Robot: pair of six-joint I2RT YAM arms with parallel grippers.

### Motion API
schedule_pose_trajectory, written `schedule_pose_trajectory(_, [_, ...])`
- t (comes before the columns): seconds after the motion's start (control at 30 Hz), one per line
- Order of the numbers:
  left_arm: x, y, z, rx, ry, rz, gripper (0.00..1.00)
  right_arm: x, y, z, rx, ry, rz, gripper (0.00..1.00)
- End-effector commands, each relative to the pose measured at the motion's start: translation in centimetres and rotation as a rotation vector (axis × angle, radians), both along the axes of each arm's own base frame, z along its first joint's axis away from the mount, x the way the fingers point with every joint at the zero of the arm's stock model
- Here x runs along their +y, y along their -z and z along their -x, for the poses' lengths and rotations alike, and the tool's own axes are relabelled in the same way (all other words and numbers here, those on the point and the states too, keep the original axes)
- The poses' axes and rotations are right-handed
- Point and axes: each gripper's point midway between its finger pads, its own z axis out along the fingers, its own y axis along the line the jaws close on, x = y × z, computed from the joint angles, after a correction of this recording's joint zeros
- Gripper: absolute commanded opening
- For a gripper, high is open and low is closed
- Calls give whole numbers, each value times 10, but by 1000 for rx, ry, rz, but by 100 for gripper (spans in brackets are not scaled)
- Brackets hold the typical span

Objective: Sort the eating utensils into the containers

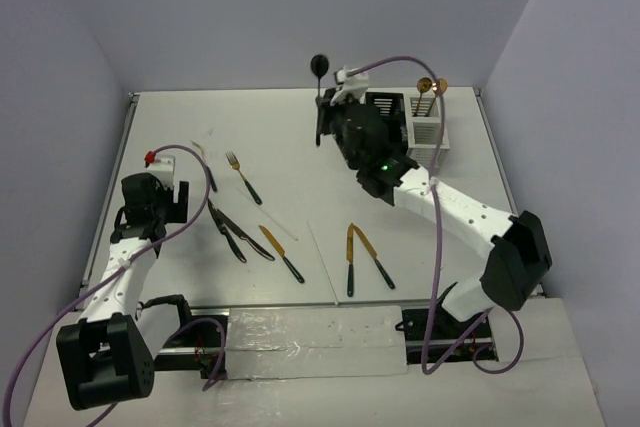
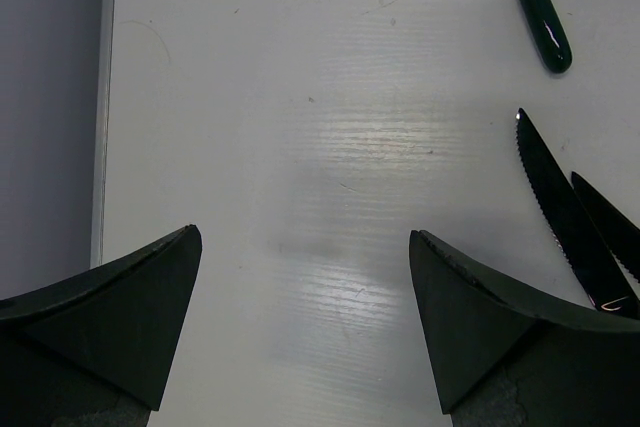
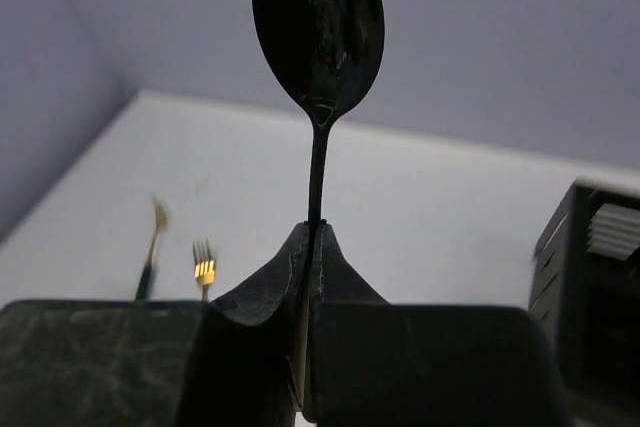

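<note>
Holding a black spoon upright by its handle, the right gripper stands at the far middle of the table in the top view, just left of the containers. In my judgement this lifted, vertical hold suits lowering the spoon handle-first into a caddy. The black caddy and white caddy sit joined at the far right. Two gold-ended utensils stand in the white one; what the black one holds cannot be made out. Lying unsorted on the table are a gold fork, black knives, gold knives with dark handles and thin white sticks. The left gripper sits low at the near left, close to the black knives.

Left wrist view: fingers are spread wide over bare table with nothing between them. Serrated black blades lie just to their right, and a dark green handle lies farther off.

Right wrist view: jaws are clamped flush on the spoon's handle, bowl uppermost. The black caddy's slotted side shows at right, its inside hidden.
</note>
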Motion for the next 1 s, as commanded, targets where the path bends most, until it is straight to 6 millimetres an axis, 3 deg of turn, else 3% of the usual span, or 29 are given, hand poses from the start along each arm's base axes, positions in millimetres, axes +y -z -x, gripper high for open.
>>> schedule_pose_trajectory(0.0, [5,-18,-8,-74,-20,-11,95,-76,-79,-31,-311,241,-43,0])
schedule_pose_trajectory(0.1, [6,-18,-7,-73,-23,-14,95,-124,-95,-54,-370,362,-106,0])
schedule_pose_trajectory(0.13, [7,-19,-8,-73,-27,-17,95,-157,-96,-67,-382,431,-112,0])
schedule_pose_trajectory(0.2, [8,-20,-8,-77,-32,-20,95,-186,-96,-85,-402,511,-138,0])
schedule_pose_trajectory(0.23, [9,-21,-9,-77,-37,-22,95,-213,-95,-93,-404,591,-134,0])
schedule_pose_trajectory(0.33, [11,-23,-11,-84,-48,-31,95,-256,-79,-118,-393,731,-113,0])
schedule_pose_trajectory(0.57, [16,-20,-11,-66,-74,-43,95,-296,-18,-163,-322,824,-55,0])
schedule_pose_trajectory(0.77, [18,-12,-12,-32,-82,-44,94,-311,18,-172,-278,851,-3,0])
schedule_pose_trajectory(0.97, [19,-13,-12,-37,-87,-47,95,-310,61,-183,-196,830,97,0])
